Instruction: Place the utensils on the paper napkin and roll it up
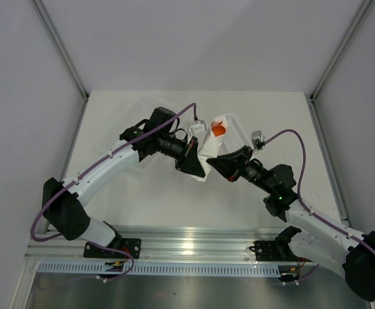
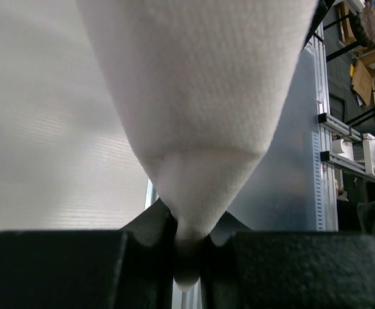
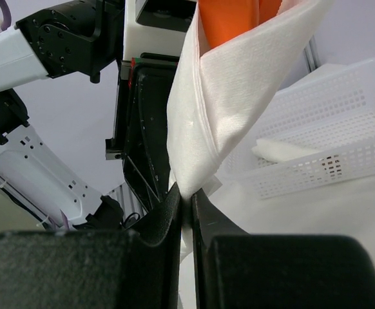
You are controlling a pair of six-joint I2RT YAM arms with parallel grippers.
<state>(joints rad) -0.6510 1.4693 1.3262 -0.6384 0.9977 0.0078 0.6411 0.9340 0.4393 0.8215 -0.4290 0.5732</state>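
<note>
White basket (image 3: 342,84) beyond paper napkin (image 3: 239,109); white roll (image 3: 284,151) inside.

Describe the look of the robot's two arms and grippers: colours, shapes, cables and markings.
The left arm and right arm have white shells between bulky black joints. A purple cable runs along each, tied on at intervals. The left gripper and right gripper are black, wedge-shaped and rough-textured. A small green light glows on the right arm.

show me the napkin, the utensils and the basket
napkin (image 3: 239,103), right wrist view, its folded outer layer
utensils (image 3: 229,22), right wrist view, orange part above the fold
basket (image 3: 355,161), right wrist view, its near mesh wall
</note>
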